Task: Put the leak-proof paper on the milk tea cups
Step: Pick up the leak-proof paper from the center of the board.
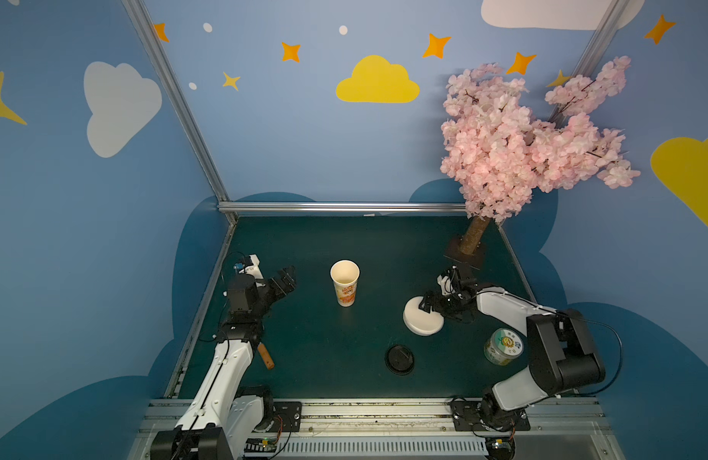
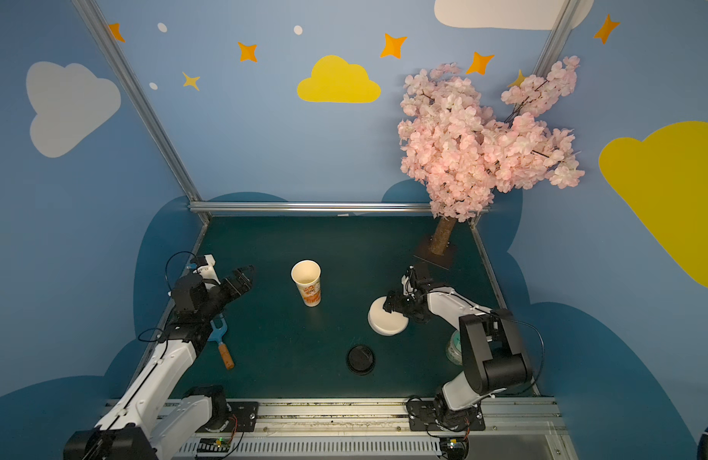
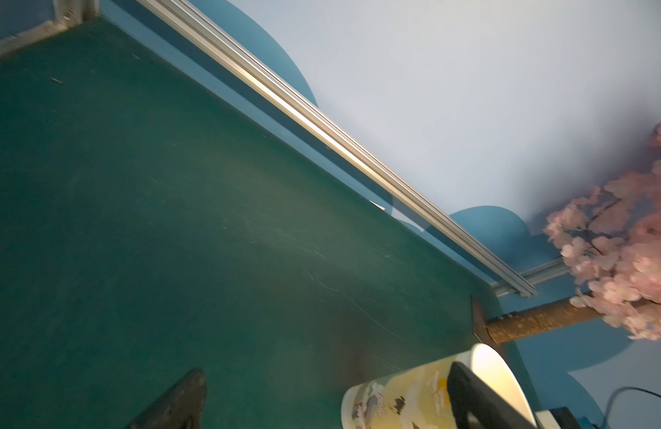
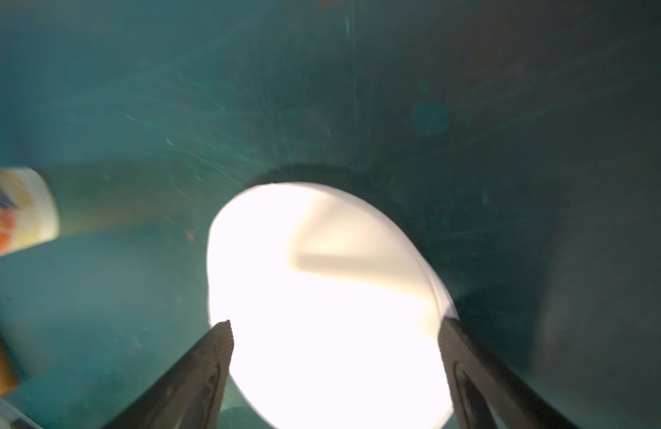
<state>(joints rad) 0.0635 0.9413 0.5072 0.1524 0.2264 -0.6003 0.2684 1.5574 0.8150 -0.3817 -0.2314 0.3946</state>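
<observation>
The right gripper [image 4: 336, 328] hung released, jaws spread wide; the leak-proof paper [image 1: 418, 323] lay flat on the table [image 1: 324, 358] directly beneath, framed between its fingers, contact unclear; the milk tea cup [image 1: 345, 283] stood upright well apart, nearer the likewise unclenched left gripper [image 1: 284, 278].

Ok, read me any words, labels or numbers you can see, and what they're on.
No text is legible.
Paper cup: orange print on its side, too blurred to read.
Can: marks on its green-and-white label, too small to read.
Black lid: nothing legible.
</observation>
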